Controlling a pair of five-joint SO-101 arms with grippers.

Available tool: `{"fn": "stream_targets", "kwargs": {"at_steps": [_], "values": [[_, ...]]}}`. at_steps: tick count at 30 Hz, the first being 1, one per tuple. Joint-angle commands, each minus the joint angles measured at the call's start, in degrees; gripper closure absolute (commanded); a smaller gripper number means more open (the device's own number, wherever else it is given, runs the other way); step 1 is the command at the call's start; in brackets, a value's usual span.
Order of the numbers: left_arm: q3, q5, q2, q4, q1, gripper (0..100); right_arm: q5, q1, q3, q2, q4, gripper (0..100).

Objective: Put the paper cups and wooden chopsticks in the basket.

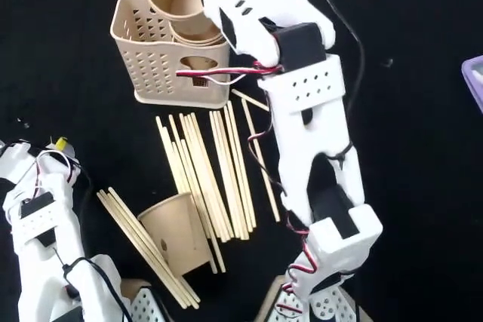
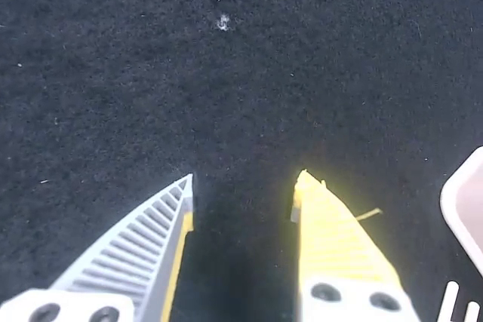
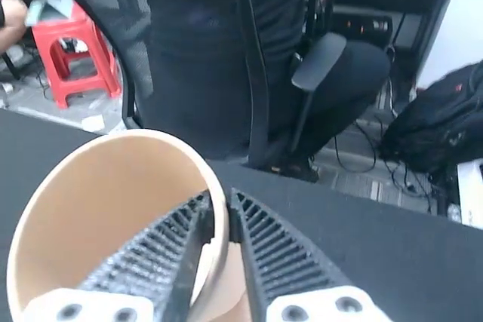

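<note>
Right wrist view shows a cup (image 3: pixel 98 209) with its rim pinched between the narrow fingers of the right pincer (image 3: pixel 220 201), one finger inside and one outside. In the high view this cup hangs just above the basket (image 1: pixel 155 65), where another cup (image 1: pixel 198 32) sits already below the pincer. I judge the task only partly done: a third cup (image 1: pixel 177 231) lies on its side well apart from this pincer, the chopsticks (image 1: pixel 215 171) all lie on the cloth (image 1: pixel 75 111) around it, and the left pincer (image 2: pixel 245 179) stands open and empty.
</note>
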Motion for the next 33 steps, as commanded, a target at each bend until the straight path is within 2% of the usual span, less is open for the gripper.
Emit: {"fn": "stream_targets", "kwargs": {"at_steps": [1,26,31,33], "values": [[-2.33,-0.62,-0.88,-0.62,0.75,79,-0.44,0.62,-4.26,0.22,-0.79,98.8],[-2.33,-0.79,-0.97,-0.62,0.66,79,0.09,3.25,-2.77,2.24,3.08,97.8],[-2.33,-0.79,-0.97,-0.62,0.66,79,0.0,2.99,-2.86,2.24,7.38,77.3],[-2.33,-0.79,-0.97,-0.62,0.66,79,0.0,2.99,-2.86,2.15,7.74,73.7]]}}
